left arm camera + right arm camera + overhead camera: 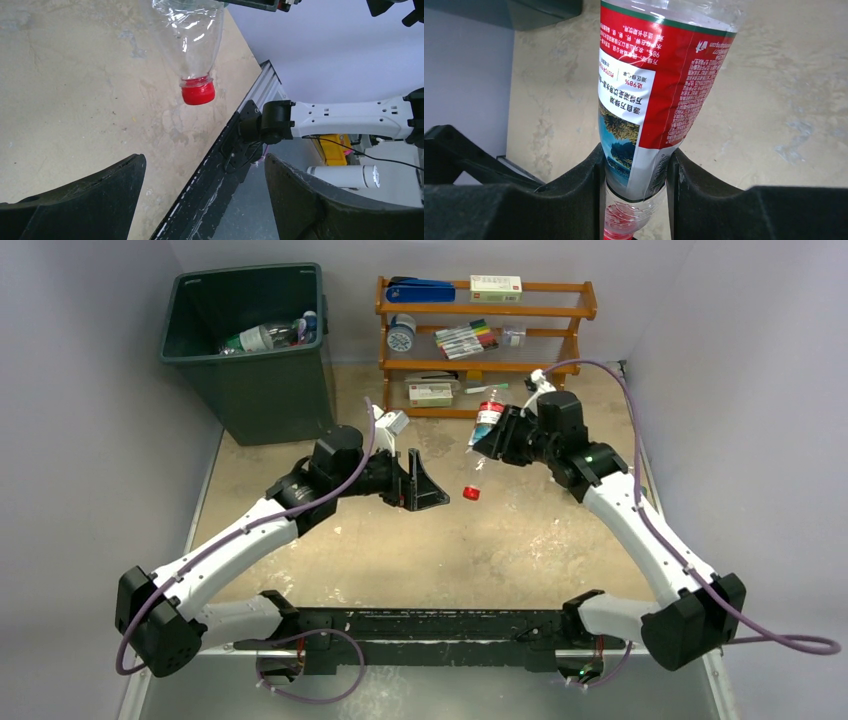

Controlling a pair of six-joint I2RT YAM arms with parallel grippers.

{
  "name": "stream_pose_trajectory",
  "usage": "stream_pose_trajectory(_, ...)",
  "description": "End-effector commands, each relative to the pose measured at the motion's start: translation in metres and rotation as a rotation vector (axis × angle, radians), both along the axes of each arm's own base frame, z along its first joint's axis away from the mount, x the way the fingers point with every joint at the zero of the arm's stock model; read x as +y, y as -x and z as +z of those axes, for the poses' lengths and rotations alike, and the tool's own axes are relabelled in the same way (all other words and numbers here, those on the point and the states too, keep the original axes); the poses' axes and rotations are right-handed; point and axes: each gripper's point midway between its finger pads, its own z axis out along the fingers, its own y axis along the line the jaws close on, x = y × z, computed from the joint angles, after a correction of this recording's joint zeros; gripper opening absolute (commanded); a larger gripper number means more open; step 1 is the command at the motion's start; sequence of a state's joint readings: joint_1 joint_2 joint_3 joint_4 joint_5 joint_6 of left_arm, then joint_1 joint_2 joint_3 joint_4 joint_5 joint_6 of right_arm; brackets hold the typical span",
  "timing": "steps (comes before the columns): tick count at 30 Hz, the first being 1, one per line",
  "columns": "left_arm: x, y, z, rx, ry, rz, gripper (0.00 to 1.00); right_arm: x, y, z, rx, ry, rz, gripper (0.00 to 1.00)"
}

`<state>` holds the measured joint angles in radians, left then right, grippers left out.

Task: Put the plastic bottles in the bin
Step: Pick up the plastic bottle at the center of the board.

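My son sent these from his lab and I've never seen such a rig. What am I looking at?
Two robot arms are bolted to the near edge of a table. The wide picture looks down from above and behind them. The other two come from a camera on each wrist, so the black shapes at the bottom are that arm's own fingers. The right gripper is shut on a clear red-labelled bottle, held cap down. The left gripper is open and empty. At the back stand a dark bin with bottles inside and an orange rack of small items.
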<state>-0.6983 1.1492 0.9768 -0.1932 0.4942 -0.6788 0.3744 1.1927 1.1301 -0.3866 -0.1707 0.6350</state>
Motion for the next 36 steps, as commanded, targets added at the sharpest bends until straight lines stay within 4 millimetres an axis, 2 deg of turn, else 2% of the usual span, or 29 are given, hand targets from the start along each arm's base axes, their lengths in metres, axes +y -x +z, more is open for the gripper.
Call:
stream_pose_trajectory(1, -0.01, 0.004, 0.016, -0.024, 0.081, -0.032, 0.88, 0.017, -0.016, 0.037, -0.124, 0.005, 0.021, 0.21)
stream_pose_trajectory(7, -0.014, 0.002, 0.01, -0.02, 0.071, -0.026, 0.88, 0.044, -0.016, 0.045, -0.142, -0.004, 0.091, 0.2)
stream_pose_trajectory(14, -0.016, -0.003, 0.004, -0.018, 0.061, -0.009, 0.88, 0.067, -0.006, 0.046, -0.142, -0.036, 0.161, 0.19)
stream_pose_trajectory(23, -0.016, -0.007, -0.002, -0.015, 0.054, 0.015, 0.87, 0.084, 0.008, 0.046, -0.13, -0.077, 0.198, 0.18)
stream_pose_trajectory(36, -0.015, -0.014, -0.001, -0.026, 0.072, 0.067, 0.82, 0.097, 0.013, 0.049, -0.101, -0.14, 0.19, 0.18)
